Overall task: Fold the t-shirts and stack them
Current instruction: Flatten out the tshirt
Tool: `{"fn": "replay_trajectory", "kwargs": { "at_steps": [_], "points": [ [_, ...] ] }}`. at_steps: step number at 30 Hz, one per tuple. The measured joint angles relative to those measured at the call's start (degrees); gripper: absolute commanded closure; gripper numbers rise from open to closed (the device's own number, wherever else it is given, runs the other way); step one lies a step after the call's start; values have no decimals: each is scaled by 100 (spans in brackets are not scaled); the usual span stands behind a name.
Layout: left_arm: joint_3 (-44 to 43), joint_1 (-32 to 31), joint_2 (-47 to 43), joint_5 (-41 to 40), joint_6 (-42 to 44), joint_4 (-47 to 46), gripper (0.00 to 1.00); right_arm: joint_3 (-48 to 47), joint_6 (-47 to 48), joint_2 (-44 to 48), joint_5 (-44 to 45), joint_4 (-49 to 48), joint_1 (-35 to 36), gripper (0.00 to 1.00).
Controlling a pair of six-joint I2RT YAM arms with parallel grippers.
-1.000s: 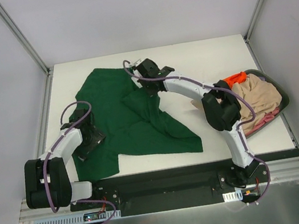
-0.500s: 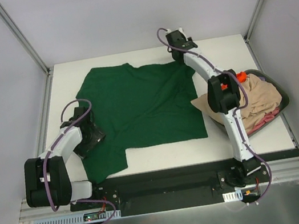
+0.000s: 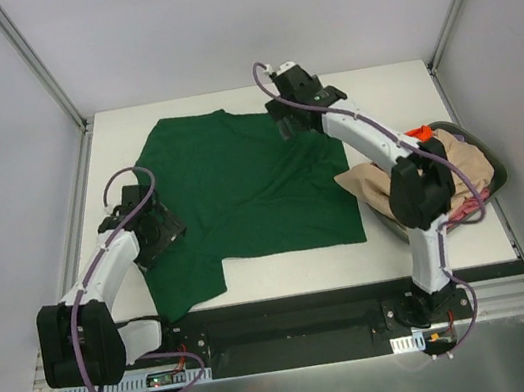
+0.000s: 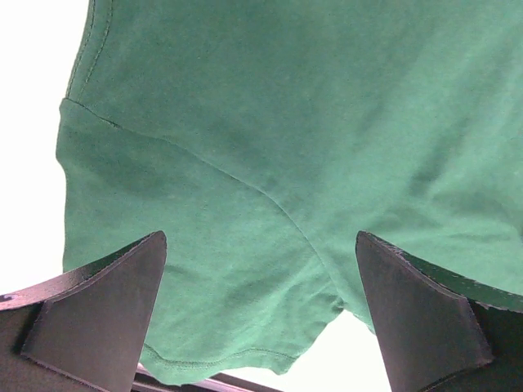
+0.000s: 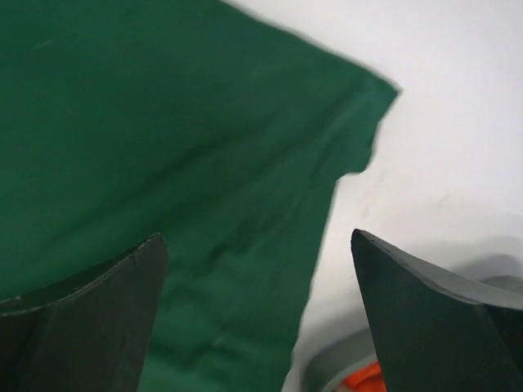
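The dark green t-shirt (image 3: 250,188) lies spread flat across the white table, one short sleeve reaching toward the near left edge. My left gripper (image 3: 162,236) hovers open over that left sleeve; in the left wrist view the sleeve and its hem (image 4: 270,122) fill the space between the wide jaws of the left gripper (image 4: 260,245). My right gripper (image 3: 291,120) is open above the shirt's far right part, holding nothing. The right wrist view shows the right gripper (image 5: 259,238) over the shirt's edge (image 5: 163,122). Beige (image 3: 371,182), orange (image 3: 421,134) and pink (image 3: 468,210) t-shirts are bundled at the right.
A dark round basket (image 3: 495,177) at the table's right edge holds the bundled shirts, with beige cloth spilling over its left rim. Its rim (image 5: 327,367) and the orange cloth (image 5: 368,380) show low in the right wrist view. Frame posts stand at the far corners.
The right gripper pulled the folded-over green shirt out flat to the far right, opened and let it go, then drew back left. The left arm shifted slightly away.
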State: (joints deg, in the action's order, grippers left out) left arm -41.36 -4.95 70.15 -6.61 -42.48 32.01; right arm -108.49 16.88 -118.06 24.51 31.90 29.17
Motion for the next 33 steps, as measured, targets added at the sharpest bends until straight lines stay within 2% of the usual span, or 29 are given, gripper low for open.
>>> {"fn": "replay_trajectory", "kwargs": {
  "at_steps": [3, 8, 12, 16, 22, 33],
  "points": [
    [-50, 0, -120, 66, -9, 0, 1, 901, -289, 918, -459, -162, 435, 4],
    [-350, 0, -101, 201, 13, -20, 1, 2959, -1014, 2284, -942, -643, 1248, 4],
    [-557, 0, 70, 205, 35, -151, 1, 4197, -1687, 2634, -1213, -903, 1620, 4],
    [-584, 0, 433, 216, 37, -260, 1, 5274, -2240, 2822, -1445, -1193, 1679, 4],
    [-584, 0, 981, 306, 35, -330, 1, 5858, -2756, 3145, -1515, -1342, 1676, 4],
    [-529, 0, 1010, 306, 31, -380, 1, 7204, -3956, 4286, -1484, -1412, 1808, 4]
  ]
}}
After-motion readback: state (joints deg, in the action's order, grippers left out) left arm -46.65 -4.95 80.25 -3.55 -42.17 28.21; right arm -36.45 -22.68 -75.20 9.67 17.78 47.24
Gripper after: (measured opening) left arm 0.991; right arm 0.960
